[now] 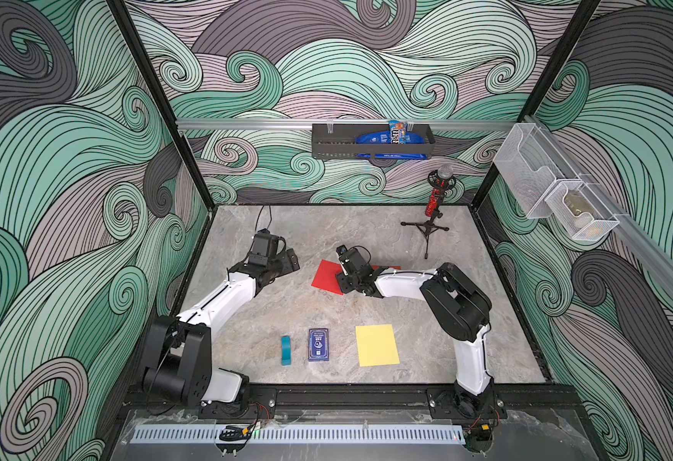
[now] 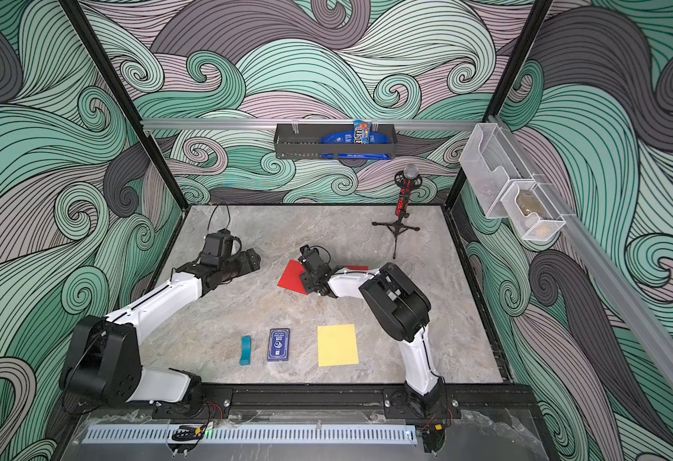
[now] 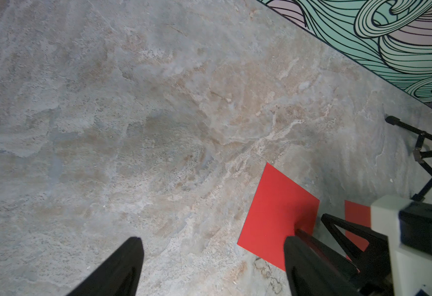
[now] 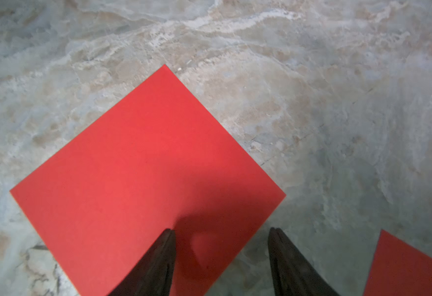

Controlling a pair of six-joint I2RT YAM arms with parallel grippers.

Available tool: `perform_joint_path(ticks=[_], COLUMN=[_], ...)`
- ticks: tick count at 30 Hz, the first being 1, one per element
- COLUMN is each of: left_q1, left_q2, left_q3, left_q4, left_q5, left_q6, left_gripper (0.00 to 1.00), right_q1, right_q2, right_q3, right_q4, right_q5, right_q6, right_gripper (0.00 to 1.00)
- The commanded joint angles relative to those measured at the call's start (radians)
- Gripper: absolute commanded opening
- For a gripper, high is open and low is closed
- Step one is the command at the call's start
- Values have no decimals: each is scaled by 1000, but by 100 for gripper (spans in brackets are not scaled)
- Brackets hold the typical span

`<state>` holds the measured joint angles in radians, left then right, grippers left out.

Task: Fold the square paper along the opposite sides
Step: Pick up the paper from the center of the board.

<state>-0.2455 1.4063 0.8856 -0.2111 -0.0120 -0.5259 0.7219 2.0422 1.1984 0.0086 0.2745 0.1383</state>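
One red paper (image 4: 138, 159), a flat square with crisp edges and no crease showing, lies on the marbled grey desk (image 4: 337, 102), turned corner-on to the right fingers (image 4: 158, 261) so that its far corner points away beyond their tips. One of these fingers is over the sheet and throws a soft shadow on it. Its partner stands over bare desk just off the paper's edge. The pair straddle that edge with a clear gap between them and nothing caught in it. Whether the tips touch the surface I cannot tell. On the outer side of the off-paper finger, apart from the square, a second red piece (image 4: 409, 269) lies flat, cut off by the edge of the view. In a top view the right arm (image 1: 406, 281) reaches in low with its elbow raised and its wrist tipped down over the paper. The left fingers (image 3: 122, 269) are spread wide and empty above bare desk, with the red paper beside the tip of one and a corner of it showing between them. The left arm (image 1: 223, 297) stretches out low. Back toward the arm bases, well behind both pairs of fingers, a yellow sheet (image 1: 377, 345), a blue card box (image 1: 318, 345) and a teal block (image 1: 285, 350) sit in a row. Beyond the right fingers a microphone stand (image 1: 432, 215) rises near the back wall.
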Motion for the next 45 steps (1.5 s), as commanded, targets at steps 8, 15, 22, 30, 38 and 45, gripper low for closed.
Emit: perform_joint_path(ticks=[8,15,22,30,38,45], left_q1=[-5,0,19,26,29,32], left_q2=[47,64,89,86,95,94], left_q3=[-10,3,13,16,22,21], left_q4=[-7,-11,-14,-36,-36,-36], left_q5=[78,84,106,95,122,136], left_q6=[26,17,0,9,11,14], left_gripper=[88,83,79,79,79,79], right_q1=[-38,-30,43,52,53,62], right_q2=[-74,-180,-148,26,106,75], right_q3=[-39,5,65,165,167,85], right_q4=[93,87,-69,-162,-163,-125], right_q5=[-57,22,74,64,26,36], right_q6=[-416,-49,500,545,356,50], right_gripper=[64,69,78,87,76,72])
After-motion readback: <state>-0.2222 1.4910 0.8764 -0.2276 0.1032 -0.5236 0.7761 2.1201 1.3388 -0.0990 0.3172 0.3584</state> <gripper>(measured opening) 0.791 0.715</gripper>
